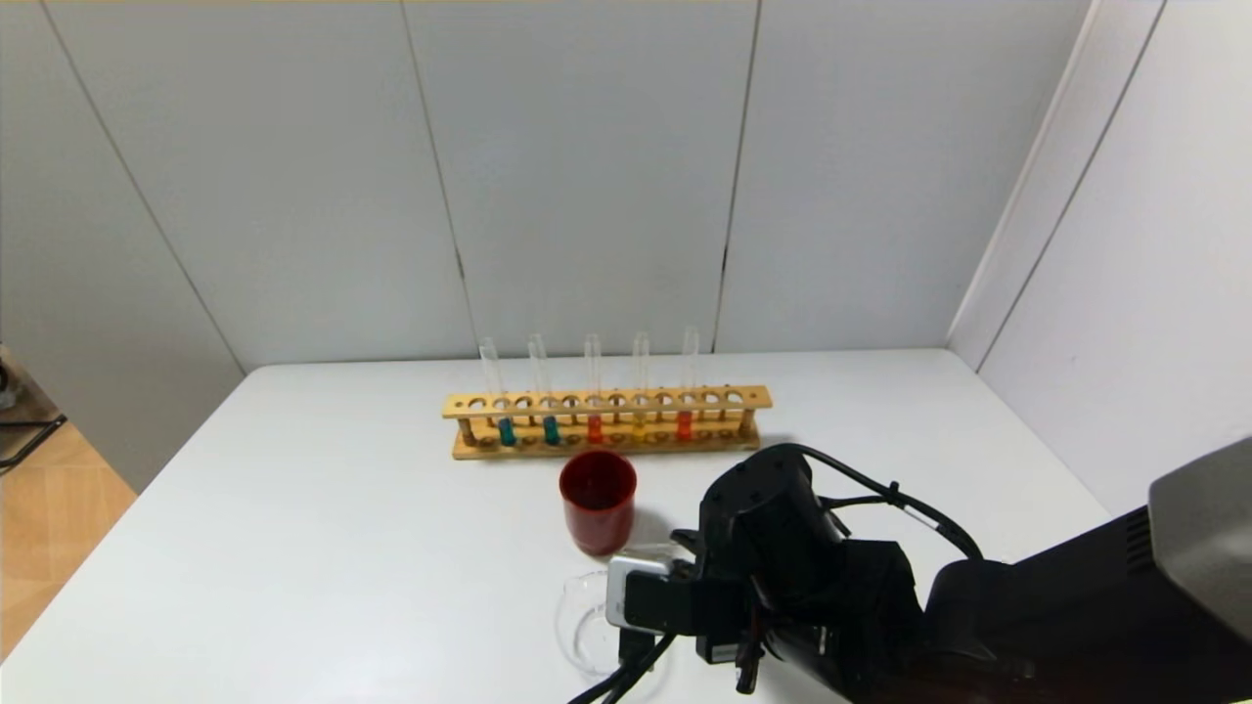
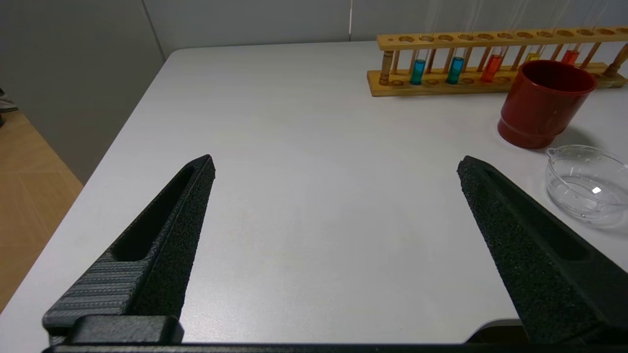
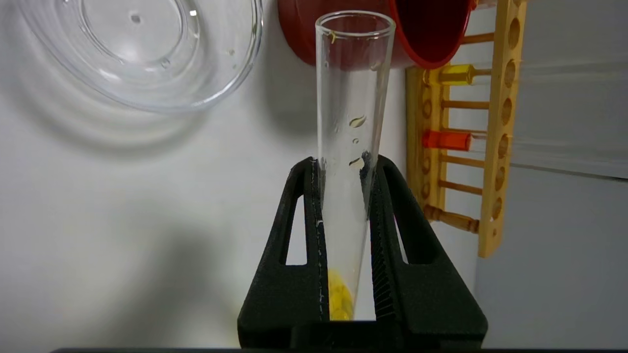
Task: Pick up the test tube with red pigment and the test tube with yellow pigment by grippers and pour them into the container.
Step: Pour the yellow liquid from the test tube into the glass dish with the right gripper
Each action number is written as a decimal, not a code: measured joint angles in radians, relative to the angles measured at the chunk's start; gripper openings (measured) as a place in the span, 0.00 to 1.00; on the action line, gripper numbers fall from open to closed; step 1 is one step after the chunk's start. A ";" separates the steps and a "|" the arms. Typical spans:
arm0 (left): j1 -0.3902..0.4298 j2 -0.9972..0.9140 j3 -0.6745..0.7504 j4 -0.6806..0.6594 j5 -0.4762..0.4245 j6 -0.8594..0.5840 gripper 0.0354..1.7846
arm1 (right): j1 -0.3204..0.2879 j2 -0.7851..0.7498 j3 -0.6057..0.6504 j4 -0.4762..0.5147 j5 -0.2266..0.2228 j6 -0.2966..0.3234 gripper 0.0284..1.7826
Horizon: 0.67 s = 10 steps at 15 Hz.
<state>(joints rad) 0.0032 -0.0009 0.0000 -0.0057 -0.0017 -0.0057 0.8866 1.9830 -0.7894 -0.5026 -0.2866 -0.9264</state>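
Note:
My right gripper [image 3: 342, 164] is shut on a test tube with yellow pigment [image 3: 351, 98]. The yellow liquid sits at the tube's closed end, deep between the jaws. Its open mouth points toward the red cup, beside the clear glass container [image 3: 142, 49] and not over it. In the head view the right wrist [image 1: 773, 557] hangs just right of the container [image 1: 587, 616] and hides the fingers. Two test tubes with red pigment [image 1: 594, 428] [image 1: 684, 423] stand in the wooden rack [image 1: 606, 401]. The left gripper [image 2: 336, 164] is open over bare table, left of the container [image 2: 586, 181].
A dark red cup [image 1: 598, 499] stands between the rack and the container. The rack also holds two teal tubes [image 1: 507, 431] and a yellow one [image 1: 639, 428]. White walls close in behind and to the right of the white table [image 1: 323, 528].

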 joint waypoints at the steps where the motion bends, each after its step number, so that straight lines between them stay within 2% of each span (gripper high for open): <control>1: 0.000 0.000 0.000 0.000 0.000 0.000 0.98 | 0.004 0.007 -0.003 0.000 -0.003 -0.008 0.17; 6: 0.000 0.000 0.000 0.000 0.000 0.000 0.98 | 0.036 0.035 -0.028 0.035 -0.071 -0.070 0.17; 9: 0.000 0.000 0.000 0.000 0.000 0.000 0.98 | 0.047 0.044 -0.068 0.120 -0.080 -0.081 0.17; 10: 0.000 0.000 0.000 0.000 0.000 0.000 0.98 | 0.051 0.044 -0.087 0.161 -0.102 -0.096 0.17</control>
<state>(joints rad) 0.0028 -0.0009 0.0000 -0.0057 -0.0013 -0.0062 0.9374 2.0272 -0.8764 -0.3419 -0.3887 -1.0228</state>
